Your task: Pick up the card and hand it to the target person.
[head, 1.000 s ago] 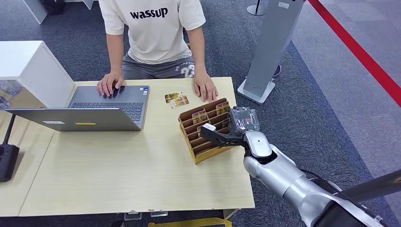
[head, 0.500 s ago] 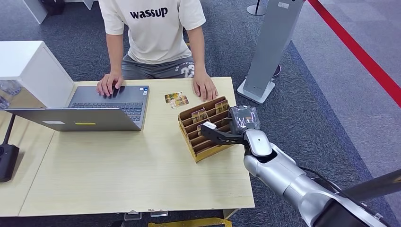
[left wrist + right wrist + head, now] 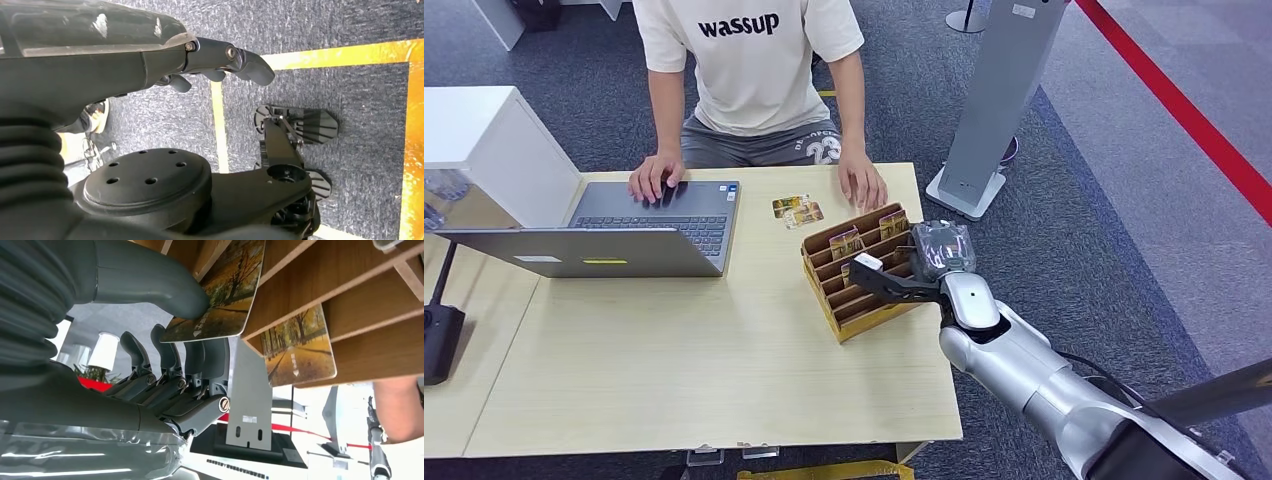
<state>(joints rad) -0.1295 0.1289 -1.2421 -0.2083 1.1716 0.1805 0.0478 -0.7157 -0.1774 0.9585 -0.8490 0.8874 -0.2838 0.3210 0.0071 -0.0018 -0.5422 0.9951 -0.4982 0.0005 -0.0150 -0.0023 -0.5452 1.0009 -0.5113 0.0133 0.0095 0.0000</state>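
A wooden slotted card rack (image 3: 867,303) stands on the table's right side with picture cards (image 3: 845,243) upright in its slots. My right hand (image 3: 896,281) reaches into the rack from the right. In the right wrist view its thumb (image 3: 150,287) presses on one face of an autumn-tree card (image 3: 227,287) and its fingers (image 3: 197,357) lie behind the other face; the card's far end is still in its slot. Another similar card (image 3: 298,352) sits in the neighbouring slot. My left hand (image 3: 220,55) hangs by my side over the carpet, holding nothing.
A person in a white T-shirt (image 3: 752,60) sits across the table, one hand (image 3: 862,185) flat near the rack, the other on an open laptop (image 3: 639,228). Two loose cards (image 3: 796,210) lie between them. A grey kiosk stand (image 3: 994,100) rises at the right, a white box (image 3: 484,140) at the left.
My right hand has shifted slightly right and away from me along the rack. The person's hand near the rack has shifted a little to the right.
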